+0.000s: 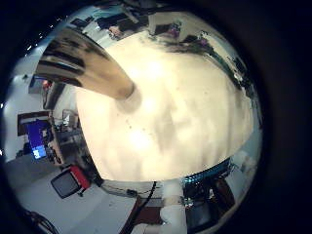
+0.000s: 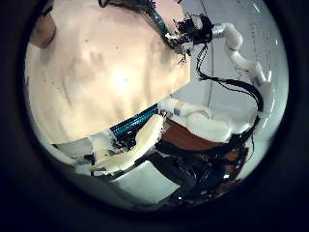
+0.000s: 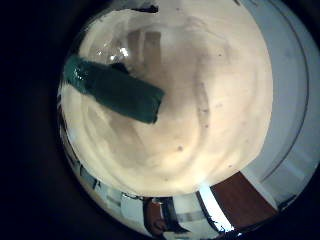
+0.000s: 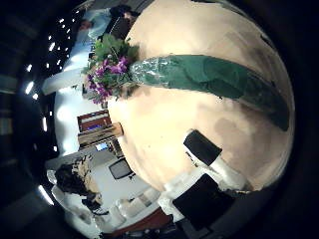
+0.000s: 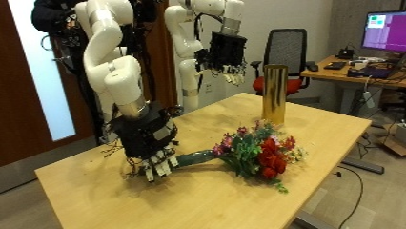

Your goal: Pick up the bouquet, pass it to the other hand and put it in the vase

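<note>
Bouquet (image 5: 248,153) flat on table (image 5: 330,134), vase (image 5: 274,95) upright beyond. Right hand (image 5: 150,143) low at wrapped stem end, fingers loosely spread. Left hand (image 5: 226,52) raised far back, fingers relaxed.

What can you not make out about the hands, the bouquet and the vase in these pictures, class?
- Right hand on the bouquet: in the outside view its body hides whether the fingers touch the green wrap; its palm views show the wrap but no fingers closing.
- Vase: its opening faces up, seen nearly edge-on in the outside view, so the inside is hidden.
- Left hand: in the outside view, too small to judge its finger pose.
</note>
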Motion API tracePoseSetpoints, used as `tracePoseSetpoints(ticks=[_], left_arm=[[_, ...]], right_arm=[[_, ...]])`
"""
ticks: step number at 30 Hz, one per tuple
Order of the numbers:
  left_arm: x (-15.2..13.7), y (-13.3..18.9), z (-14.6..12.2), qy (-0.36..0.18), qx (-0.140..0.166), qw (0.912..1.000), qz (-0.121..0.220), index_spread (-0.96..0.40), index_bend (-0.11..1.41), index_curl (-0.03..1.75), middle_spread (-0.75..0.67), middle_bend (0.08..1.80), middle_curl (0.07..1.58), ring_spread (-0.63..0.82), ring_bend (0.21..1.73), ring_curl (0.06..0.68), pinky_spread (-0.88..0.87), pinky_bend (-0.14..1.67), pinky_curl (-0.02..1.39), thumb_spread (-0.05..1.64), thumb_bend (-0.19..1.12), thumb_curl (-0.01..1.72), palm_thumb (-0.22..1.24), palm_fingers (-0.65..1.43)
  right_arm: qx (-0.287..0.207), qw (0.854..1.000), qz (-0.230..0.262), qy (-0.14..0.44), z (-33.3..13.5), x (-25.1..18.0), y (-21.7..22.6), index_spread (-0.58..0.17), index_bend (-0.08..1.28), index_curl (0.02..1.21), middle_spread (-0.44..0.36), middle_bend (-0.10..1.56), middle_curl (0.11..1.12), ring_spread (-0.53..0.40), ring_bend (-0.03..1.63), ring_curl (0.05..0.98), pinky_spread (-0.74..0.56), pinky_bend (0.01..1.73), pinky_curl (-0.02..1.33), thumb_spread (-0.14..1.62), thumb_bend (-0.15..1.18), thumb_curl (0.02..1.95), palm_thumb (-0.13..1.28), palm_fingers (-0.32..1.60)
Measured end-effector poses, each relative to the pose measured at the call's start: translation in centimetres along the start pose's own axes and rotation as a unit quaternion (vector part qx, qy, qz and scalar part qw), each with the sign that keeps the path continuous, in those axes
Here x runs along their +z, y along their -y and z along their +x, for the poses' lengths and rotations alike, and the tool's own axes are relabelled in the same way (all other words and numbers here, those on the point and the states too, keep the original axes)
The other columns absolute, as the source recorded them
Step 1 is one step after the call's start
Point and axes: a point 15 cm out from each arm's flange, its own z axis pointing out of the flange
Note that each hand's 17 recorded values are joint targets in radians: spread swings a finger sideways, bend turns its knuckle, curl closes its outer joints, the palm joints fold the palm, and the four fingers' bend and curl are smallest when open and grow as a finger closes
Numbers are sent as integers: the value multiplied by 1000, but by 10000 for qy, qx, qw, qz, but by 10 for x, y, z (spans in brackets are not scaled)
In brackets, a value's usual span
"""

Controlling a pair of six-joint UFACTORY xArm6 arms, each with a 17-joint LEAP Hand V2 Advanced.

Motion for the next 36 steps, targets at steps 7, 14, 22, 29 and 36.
tracePoseSetpoints(ticks=[7,14,22,29,36], left_arm=[[0,2,0,1,4,10000,-53,231,189,356,249,283,355,490,440,192,478,185,244,948,-29,302,320,177],[-2,2,-1,9,-6,10000,-43,231,177,356,276,299,353,514,444,192,480,173,238,948,-29,302,320,199],[-1,6,-2,4,4,10000,-74,232,183,359,252,281,350,498,440,193,478,178,240,948,-29,302,320,190],[-2,6,-2,9,5,10000,-87,234,186,362,223,280,352,484,441,195,472,181,238,948,-29,302,320,187],[-2,8,-1,-13,-2,10000,-89,234,188,365,235,287,354,487,434,193,470,179,237,948,-29,302,320,190]], right_arm=[[-25,9999,-120,-26,-1,9,9,-56,160,272,211,309,343,176,523,234,205,463,271,1068,-21,403,697,163],[-123,9995,-275,-50,-8,16,10,-61,170,285,206,328,347,164,521,229,213,401,257,1042,-22,415,717,223],[-185,9982,-563,-44,-14,25,9,-68,165,290,199,324,345,152,511,222,204,374,258,1025,-21,425,736,243],[-172,9974,-696,-48,-14,33,7,-83,168,294,188,333,345,129,533,222,204,327,252,1010,-23,435,754,298],[-260,9949,-969,-138,-14,36,12,-95,174,301,170,356,350,99,558,222,202,283,246,1003,-24,439,764,354]])
